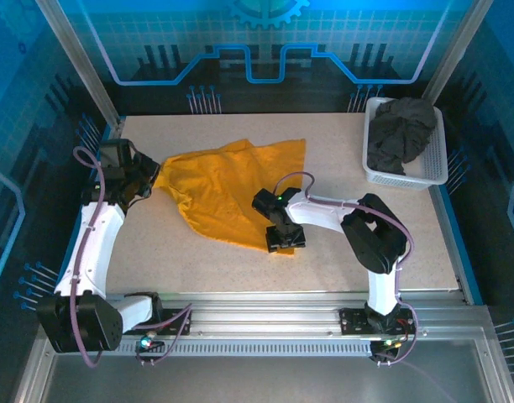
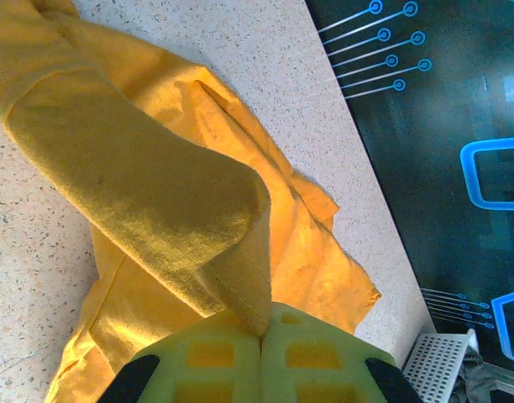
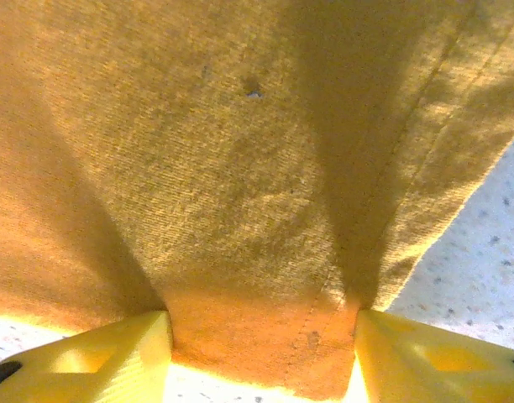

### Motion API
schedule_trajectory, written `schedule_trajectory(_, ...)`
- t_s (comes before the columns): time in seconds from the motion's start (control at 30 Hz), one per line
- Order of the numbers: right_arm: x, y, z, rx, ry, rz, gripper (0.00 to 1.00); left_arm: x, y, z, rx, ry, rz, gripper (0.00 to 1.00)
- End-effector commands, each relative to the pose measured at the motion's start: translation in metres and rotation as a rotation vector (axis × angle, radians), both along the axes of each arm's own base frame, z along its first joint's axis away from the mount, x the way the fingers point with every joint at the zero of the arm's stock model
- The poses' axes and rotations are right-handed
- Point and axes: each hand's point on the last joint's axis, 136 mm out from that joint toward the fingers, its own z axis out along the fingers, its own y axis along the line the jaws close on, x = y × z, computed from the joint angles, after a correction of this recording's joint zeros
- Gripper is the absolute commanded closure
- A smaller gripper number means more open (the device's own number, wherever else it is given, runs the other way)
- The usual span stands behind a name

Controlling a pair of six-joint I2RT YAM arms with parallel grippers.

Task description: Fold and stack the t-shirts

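Now, my left gripper [image 1: 150,180]: pressed together on a fold of the orange-yellow t-shirt [image 1: 228,189]; in my left wrist view the two fingers [image 2: 198,357] meet with the cloth caught in the seam between them [image 2: 261,336].
Left grip point: the shirt's left corner, near the table's left edge.
My right gripper [image 1: 285,239]: spread apart, tips down at the shirt's near edge.
Right wrist view: one yellow finger [image 3: 114,357] on each side, and the shirt's stitched hem [image 3: 265,344] lies in the gap between them; I cannot tell whether the pads touch the cloth.
Orange-yellow t-shirt: rumpled and unfolded on the speckled table [image 1: 341,218], reaching from my left gripper towards the centre, one thick fold raised above the rest [image 2: 156,193].
Dark grey t-shirt [image 1: 401,134]: bunched in the white mesh basket [image 1: 408,179].
Basket: at the far right corner of the table, well apart from the orange shirt and both grippers.
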Motion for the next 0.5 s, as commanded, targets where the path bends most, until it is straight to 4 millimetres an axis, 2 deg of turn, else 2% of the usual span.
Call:
schedule_trajectory(0.0, -0.013, -0.019, 0.002, -0.089, 0.017, 0.058, 0.40, 0.002, -0.004, 0.018, 0.008, -0.044, -0.016, 1.00)
schedule_trajectory(0.27, -0.013, -0.027, 0.013, -0.123, -0.014, 0.102, 0.39, 0.003, -0.007, 0.018, 0.007, -0.039, -0.026, 1.00)
schedule_trajectory(0.37, -0.023, -0.031, -0.004, -0.108, 0.038, 0.086, 0.42, 0.002, -0.008, 0.015, 0.008, -0.031, -0.031, 1.00)
schedule_trajectory(0.47, -0.033, -0.034, -0.027, -0.082, 0.101, 0.045, 0.52, 0.001, -0.011, 0.013, 0.005, -0.026, -0.037, 1.00)
